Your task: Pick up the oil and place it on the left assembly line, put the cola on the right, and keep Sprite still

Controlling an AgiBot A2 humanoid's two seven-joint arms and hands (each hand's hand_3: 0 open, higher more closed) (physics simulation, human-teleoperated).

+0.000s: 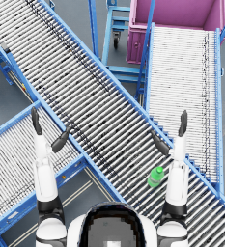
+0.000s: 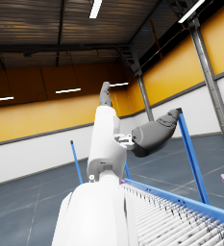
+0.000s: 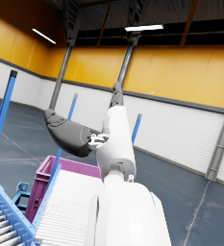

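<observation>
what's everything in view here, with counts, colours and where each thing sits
green bottle: 1, green, on the central conveyor, beside the right forearm
central conveyor: 1, grey rollers, blue frame, diagonal across the middle
left conveyor: 1, grey and blue, lower left
right conveyor: 1, grey and blue, upper right, leading to the bin
bin: 1, magenta, far end of the right conveyor
trolley: 1, blue, on the floor at the top
left hand: 1, dark, open, empty
right hand: 1, dark, open, empty
</observation>
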